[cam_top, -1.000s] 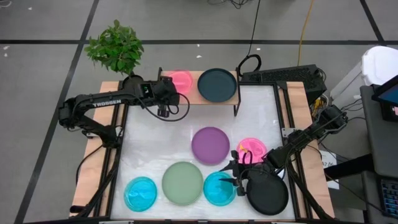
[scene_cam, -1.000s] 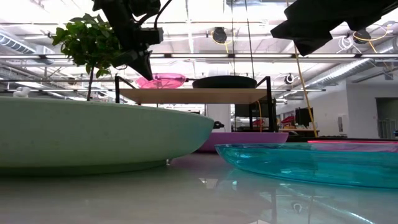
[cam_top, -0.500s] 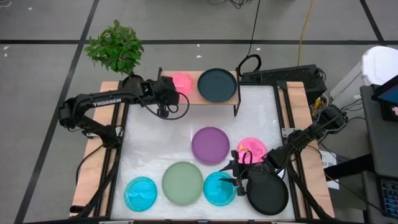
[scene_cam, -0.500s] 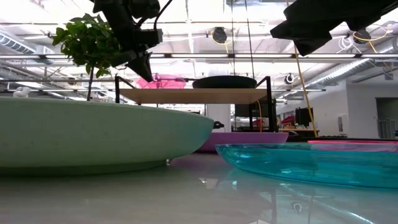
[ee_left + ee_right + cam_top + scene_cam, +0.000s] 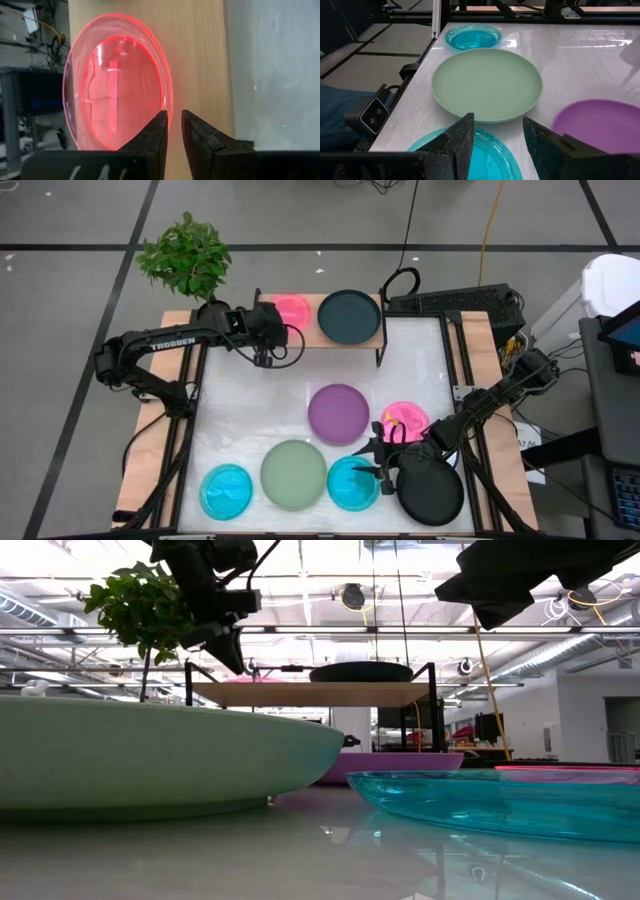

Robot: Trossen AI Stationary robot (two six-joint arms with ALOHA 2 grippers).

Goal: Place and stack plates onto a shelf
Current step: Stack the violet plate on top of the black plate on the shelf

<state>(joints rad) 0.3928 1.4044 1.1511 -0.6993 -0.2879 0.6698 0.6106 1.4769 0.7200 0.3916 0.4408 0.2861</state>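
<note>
The shelf [image 5: 312, 332] stands at the table's far edge. A translucent pink plate [image 5: 117, 85] lies flat on its left half and a dark teal plate [image 5: 349, 316] on its right half. My left gripper [image 5: 173, 114] hangs over the pink plate's near rim with its fingers a narrow gap apart; wood shows between the tips. My right gripper [image 5: 378, 465] is open, hovering over a cyan plate [image 5: 470, 155] beside the black plate [image 5: 430, 490]. Purple [image 5: 338, 413], pink [image 5: 405, 420], sage green [image 5: 294, 474] and another cyan plate [image 5: 226, 491] rest on the table. My left gripper comes slanting down from the table's left at the pink plate's near rim [image 5: 169, 102]. One finger [image 5: 159, 130] overlaps that rim in the wrist view, and I cannot tell whether it touches the plate. The plate rests flat on the shelf top.
A potted plant [image 5: 186, 255] stands at the table's far left corner. The shelf's black legs [image 5: 432, 710] stand on the table. The plates on the table fill its near half; bare white tabletop [image 5: 240, 410] lies between the shelf and those plates.
The pink plate, tilted and raised above the shelf a second ago, has come down and now lies flat on the shelf top. My left gripper has sunk slightly.
</note>
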